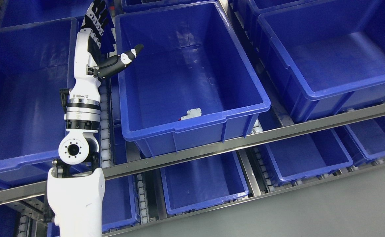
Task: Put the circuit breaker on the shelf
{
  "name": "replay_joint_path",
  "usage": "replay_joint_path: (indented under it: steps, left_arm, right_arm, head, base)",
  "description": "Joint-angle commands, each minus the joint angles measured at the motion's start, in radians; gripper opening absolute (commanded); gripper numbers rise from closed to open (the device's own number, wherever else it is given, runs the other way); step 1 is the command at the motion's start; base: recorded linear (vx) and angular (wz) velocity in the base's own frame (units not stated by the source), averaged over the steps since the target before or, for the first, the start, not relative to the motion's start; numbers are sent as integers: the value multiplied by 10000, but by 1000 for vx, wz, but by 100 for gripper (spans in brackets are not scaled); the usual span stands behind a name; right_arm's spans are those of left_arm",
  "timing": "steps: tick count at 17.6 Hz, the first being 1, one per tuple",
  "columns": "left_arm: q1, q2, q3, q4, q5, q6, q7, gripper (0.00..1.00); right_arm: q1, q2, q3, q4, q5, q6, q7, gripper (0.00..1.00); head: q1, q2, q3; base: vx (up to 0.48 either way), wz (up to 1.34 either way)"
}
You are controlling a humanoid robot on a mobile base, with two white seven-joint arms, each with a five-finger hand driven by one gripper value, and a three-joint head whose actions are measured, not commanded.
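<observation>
You see a rack of blue bins on steel rails (pixel 278 133) filling the frame. Centre frame sits the big blue bin (pixel 245 82). Your left arm rises from the lower left; the left hand (pixel 96 36) at upper left has fingers spread, thumb pointing over the bin's rim, holding nothing. The circuit breaker (pixel 190 114) lies on the bin floor near its front wall.

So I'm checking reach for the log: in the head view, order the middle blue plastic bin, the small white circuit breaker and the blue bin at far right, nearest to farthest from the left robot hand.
1. Middle blue plastic bin: its left rim lies just beside the left robot hand.
2. Small white circuit breaker: inside that bin, by its front wall.
3. Blue bin at far right: across the shelf.
</observation>
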Motion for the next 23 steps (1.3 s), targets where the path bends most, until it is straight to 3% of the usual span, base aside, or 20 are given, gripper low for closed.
replay_joint_path:
  steps: [1,11,23]
  left_arm:
    - [43,174,-8,-373,1,2,-2,100]
    - [-3,174,7,-373,1,18,-2,100]
    - [58,174,84,-373,1,-28,-2,100]
  right_arm:
    - [172,-175,0,3,3,-267,-8,100]
    - [172,-175,0,3,-12,-267,-8,100]
    - [172,-175,0,-12,3,-267,-8,100]
  head:
    - [0,0,0]
    - [0,0,0]
    - [0,1,0]
  base:
    - [-14,0]
    - [-58,-322]
    - [-48,-887]
